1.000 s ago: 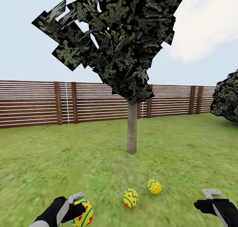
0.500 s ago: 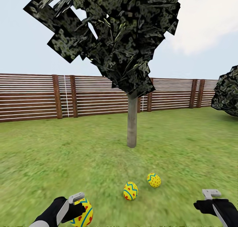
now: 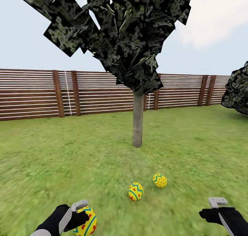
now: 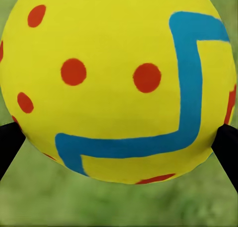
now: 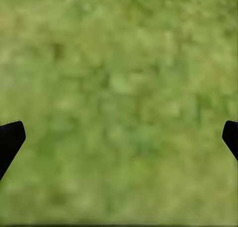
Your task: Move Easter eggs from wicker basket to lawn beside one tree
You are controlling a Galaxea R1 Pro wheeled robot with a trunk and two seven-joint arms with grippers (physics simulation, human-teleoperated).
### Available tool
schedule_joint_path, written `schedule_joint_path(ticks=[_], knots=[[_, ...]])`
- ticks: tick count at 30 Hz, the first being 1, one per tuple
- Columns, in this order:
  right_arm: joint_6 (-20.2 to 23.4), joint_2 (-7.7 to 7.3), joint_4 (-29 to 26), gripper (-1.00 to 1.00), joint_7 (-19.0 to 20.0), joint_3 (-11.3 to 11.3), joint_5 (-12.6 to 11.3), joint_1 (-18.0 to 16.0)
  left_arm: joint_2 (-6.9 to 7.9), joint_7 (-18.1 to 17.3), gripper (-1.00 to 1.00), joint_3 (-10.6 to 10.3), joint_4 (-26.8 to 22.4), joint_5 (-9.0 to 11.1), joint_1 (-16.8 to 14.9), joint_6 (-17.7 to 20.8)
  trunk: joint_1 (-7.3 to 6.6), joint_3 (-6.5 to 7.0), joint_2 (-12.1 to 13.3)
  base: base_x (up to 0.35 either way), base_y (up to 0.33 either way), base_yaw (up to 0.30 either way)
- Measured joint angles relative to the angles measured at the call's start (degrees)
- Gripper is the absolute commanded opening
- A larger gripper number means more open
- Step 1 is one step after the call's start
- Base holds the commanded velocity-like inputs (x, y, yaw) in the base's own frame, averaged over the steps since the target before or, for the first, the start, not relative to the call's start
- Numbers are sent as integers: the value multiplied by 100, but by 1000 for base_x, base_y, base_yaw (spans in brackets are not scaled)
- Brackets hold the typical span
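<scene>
Two small yellow eggs with red dots and blue zigzag bands lie on the green mottled lawn (image 3: 62,150), side by side and slightly apart: the nearer egg (image 3: 136,191) and the farther egg (image 3: 159,180), both a short way in front of the grey-brown trunk of the tree (image 3: 137,120) with its dense, blocky, near-black crown. The third yellow dotted egg (image 3: 86,222) is clamped in the left gripper (image 3: 81,217), at the lower left of the head view; the left wrist view shows that egg (image 4: 119,83) wedged between two dark fingertips (image 4: 9,142) pressing its sides, grass beneath. The right gripper (image 3: 217,208) hangs over bare grass (image 5: 119,103) at lower right, fingers spread wide, holding nothing. Behind the tree runs a brown horizontal-slat wooden fence (image 3: 34,95). A second dark leafy crown (image 3: 237,91) shows at the right edge.
</scene>
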Motion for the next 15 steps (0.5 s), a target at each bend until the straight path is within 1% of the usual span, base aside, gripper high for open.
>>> schedule_joint_path(ticks=[4, 7, 8, 9, 10, 12, 15], knots=[[0, 11, 0, 100, 0, 2, 1, 0, 0, -2, -100, 0, 0, -3, -1, -2, 10, -89, -5, 0, 0, 0], [0, 11, 0, 100, 0, 1, 2, 0, 0, -7, -100, 5, -4, 1, -1, -11, 10, -89, -6, 0, 0, 0], [0, 7, 0, 100, 0, 0, 0, 0, 0, -8, -100, 7, -7, 0, -1, -52, 10, -89, -6, 0, 0, 0], [0, 8, 0, 100, 0, 0, 0, 0, 0, -8, -100, 8, -1, -4, -3, -174, 10, -89, -6, 79, 0, 0], [0, 5, 0, 100, 0, 0, 0, 0, 6, -12, -100, 5, 3, -7, -5, -396, 9, -89, -6, 178, 0, 0], [0, 3, 0, 100, 0, 0, -1, 0, 13, -21, -100, 1, 10, -7, -2, -590, 7, -89, -6, 287, 0, 0], [0, 3, 0, 100, 0, 0, -1, 0, 9, -23, -100, 0, 28, -7, -3, -645, 7, -89, -6, 327, 0, 0]])
